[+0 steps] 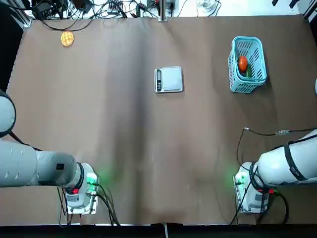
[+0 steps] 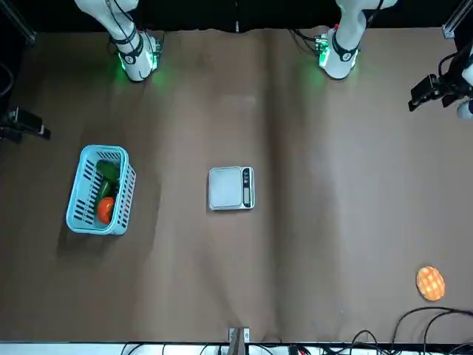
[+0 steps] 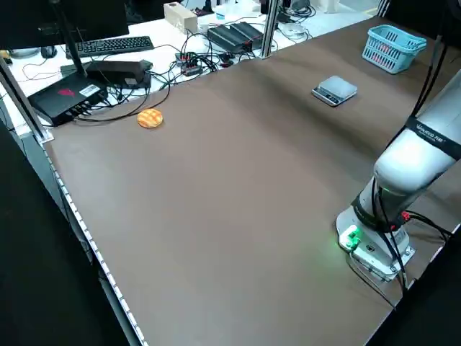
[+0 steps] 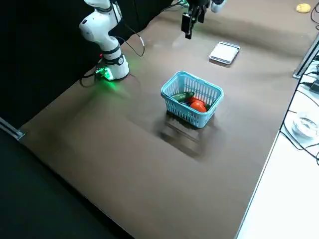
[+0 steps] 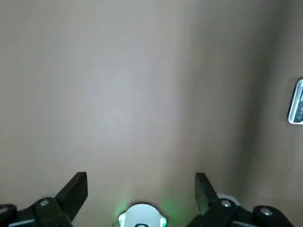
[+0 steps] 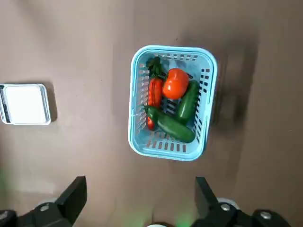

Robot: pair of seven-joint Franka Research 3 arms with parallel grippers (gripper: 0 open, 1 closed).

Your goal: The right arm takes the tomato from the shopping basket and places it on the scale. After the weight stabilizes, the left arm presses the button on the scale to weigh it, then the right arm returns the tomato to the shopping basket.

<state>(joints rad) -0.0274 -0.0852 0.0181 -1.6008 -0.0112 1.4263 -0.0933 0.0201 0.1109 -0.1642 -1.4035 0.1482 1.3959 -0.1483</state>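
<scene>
Two grippers are raised above the table, one well to either side of the scale (image 1: 171, 79); farthest left of the scale is the left gripper (image 5: 141, 176), its fingers wide apart with nothing between them; also well left of the scale, and farther from the arm bases than it is, the yellow-orange waffle-like disc (image 1: 67, 38) lies flat on the brown table (image 1: 143, 148); the scale itself rests flat, its dark display-and-button strip (image 1: 158, 80) along its left edge and its pale weighing plate (image 1: 172, 79) bare; to the right of the scale, well apart from it, stands the light-blue shopping basket (image 1: 248, 64), upright on the table; inside this basket, right of the scale, are a long orange-red vegetable with a leafy green top (image 6: 155, 94), the round orange-red tomato (image 6: 175, 83) just beside it, and two dark green vegetables, one (image 6: 173, 126) slanting near the orange-red one and the other (image 6: 188, 101) by the tomato; also right of the scale, but less far than the basket, is the right gripper (image 6: 142, 176), its fingers likewise wide apart and holding nothing.
</scene>
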